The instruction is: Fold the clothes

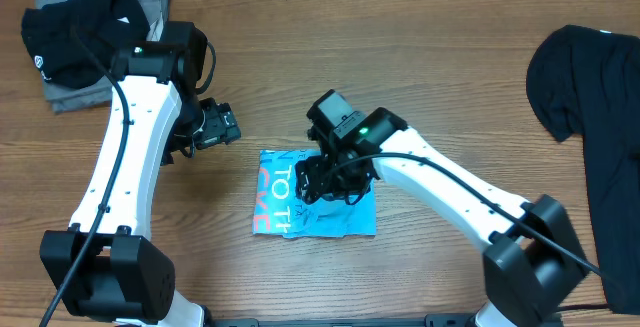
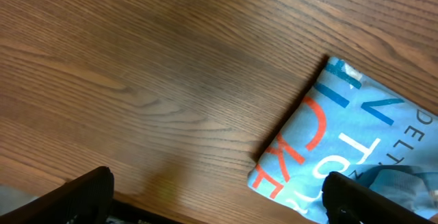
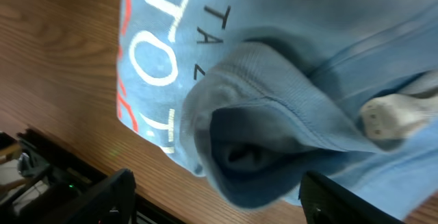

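Note:
The light-blue T-shirt (image 1: 312, 209) lies folded into a small rectangle at the table's middle, with white and red lettering showing. My right gripper (image 1: 323, 181) hovers over its upper right part. In the right wrist view a raised fold of the blue shirt (image 3: 274, 142) bulges between the wide-apart fingers (image 3: 109, 196), and the right gripper (image 3: 226, 200) is open. My left gripper (image 1: 220, 127) stands open over bare wood to the shirt's upper left. In the left wrist view the left gripper (image 2: 219, 203) holds nothing, and the blue shirt's corner (image 2: 356, 135) lies by its right finger (image 2: 363, 196).
A large plain black T-shirt (image 1: 595, 107) is spread at the right edge of the table. A pile of black and grey clothes (image 1: 75, 37) sits at the back left corner. Both arm bases stand at the front edge.

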Available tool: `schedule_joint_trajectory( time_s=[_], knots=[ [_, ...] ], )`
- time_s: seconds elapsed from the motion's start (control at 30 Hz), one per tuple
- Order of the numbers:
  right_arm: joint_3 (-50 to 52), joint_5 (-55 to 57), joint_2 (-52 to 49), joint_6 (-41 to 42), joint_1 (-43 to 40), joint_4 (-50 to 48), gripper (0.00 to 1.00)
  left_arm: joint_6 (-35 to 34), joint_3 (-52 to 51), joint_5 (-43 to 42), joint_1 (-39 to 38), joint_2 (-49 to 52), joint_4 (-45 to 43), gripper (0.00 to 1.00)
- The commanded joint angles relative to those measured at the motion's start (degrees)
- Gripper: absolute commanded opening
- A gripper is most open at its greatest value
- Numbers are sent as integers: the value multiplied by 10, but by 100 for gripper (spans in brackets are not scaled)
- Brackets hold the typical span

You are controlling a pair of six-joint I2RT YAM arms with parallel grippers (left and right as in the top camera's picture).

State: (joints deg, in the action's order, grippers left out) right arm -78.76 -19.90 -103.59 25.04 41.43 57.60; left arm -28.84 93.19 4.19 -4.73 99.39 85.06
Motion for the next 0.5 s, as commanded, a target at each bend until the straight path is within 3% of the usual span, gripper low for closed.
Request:
schedule_joint_trajectory(
  time_s=[0.0, 0.1, 0.3, 0.47],
  knots=[
    [-11, -3, -18, 3, 19, -3, 79, -12, -2, -10, 2, -6, -3, 100],
    [-11, -1, -25, 6, 24, -7, 69, -12, -2, -10, 2, -6, -3, 100],
    [-11, 27, -26, 27, 24, -3, 27, -11, -2, -11, 2, -6, -2, 100],
    [-11, 48, -26, 36, 22, 13, 4, -11, -2, -10, 2, -6, -2, 100]
  ],
)
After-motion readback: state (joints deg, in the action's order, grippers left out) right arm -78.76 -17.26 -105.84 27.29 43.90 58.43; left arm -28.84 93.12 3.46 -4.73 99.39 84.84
